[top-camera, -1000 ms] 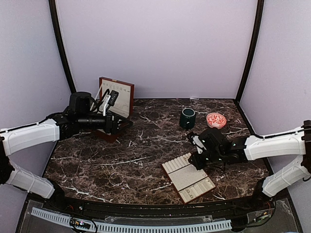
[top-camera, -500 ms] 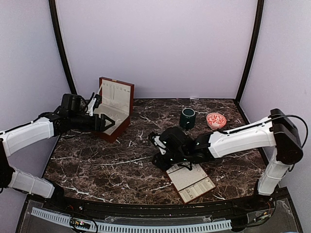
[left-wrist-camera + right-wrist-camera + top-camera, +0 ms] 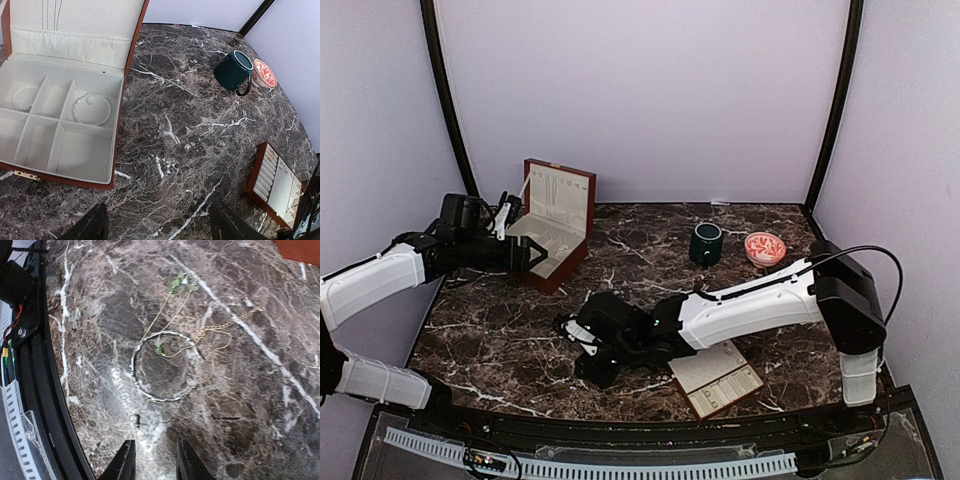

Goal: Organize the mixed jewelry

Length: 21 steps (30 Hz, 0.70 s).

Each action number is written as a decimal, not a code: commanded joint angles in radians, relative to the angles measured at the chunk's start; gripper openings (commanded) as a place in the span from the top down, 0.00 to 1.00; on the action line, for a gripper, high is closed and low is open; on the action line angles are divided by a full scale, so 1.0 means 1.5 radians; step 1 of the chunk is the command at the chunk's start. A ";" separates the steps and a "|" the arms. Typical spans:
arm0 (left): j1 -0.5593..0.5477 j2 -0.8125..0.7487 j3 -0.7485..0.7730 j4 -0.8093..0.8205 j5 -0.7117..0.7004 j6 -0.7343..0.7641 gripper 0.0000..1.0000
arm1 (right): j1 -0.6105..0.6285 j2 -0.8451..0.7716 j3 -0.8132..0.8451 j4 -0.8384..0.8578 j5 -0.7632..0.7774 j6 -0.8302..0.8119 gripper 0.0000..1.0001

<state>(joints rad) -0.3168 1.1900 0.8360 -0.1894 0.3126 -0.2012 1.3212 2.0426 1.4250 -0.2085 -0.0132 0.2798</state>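
Top external view: the left gripper [image 3: 535,255] has drawn back a little from over the wooden box [image 3: 560,215] and now hangs at the box's left front corner. Its fingers are spread wide with nothing between them. Two bangles [image 3: 91,108] already lie in the box's rear compartments, so that part of the sorting looks done.

The bigger change is the right arm. A second ago it was over the padded tray [image 3: 715,375], far right of the box; it has since swept leftward to a spot in front of the box, toward the arms' bases. The right gripper [image 3: 154,462] now has its fingers a narrow gap apart, holding nothing. It points down at the loose jewelry: a silver bangle [image 3: 165,366], a gold chain [image 3: 225,327], a green-beaded strand [image 3: 180,282] and a tiny stud [image 3: 136,418]. It is probably lining up its next pick.

That pile sits close to the table's near edge, with the black rail [image 3: 45,390] just beside it, so a nudged piece could slide off. Bare marble between the box and the tray gives free passage. The mug [image 3: 705,243] and red dish [image 3: 764,247], right of the box at the back, stand well out of the way
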 commanded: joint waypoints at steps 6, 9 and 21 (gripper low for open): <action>0.004 -0.028 0.004 -0.013 0.005 0.008 0.28 | 0.020 0.064 0.060 -0.035 -0.068 0.005 0.76; 0.003 -0.031 0.003 -0.011 0.007 0.007 0.28 | 0.019 0.079 0.071 -0.036 -0.074 0.011 0.80; 0.003 -0.034 0.003 -0.009 0.013 0.008 0.28 | 0.019 0.104 0.082 -0.033 -0.086 0.017 0.84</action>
<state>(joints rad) -0.3168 1.1633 0.8360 -0.1932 0.3180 -0.2012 1.3437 2.1715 1.5185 -0.2649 -0.1349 0.2932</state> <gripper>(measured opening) 0.719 0.164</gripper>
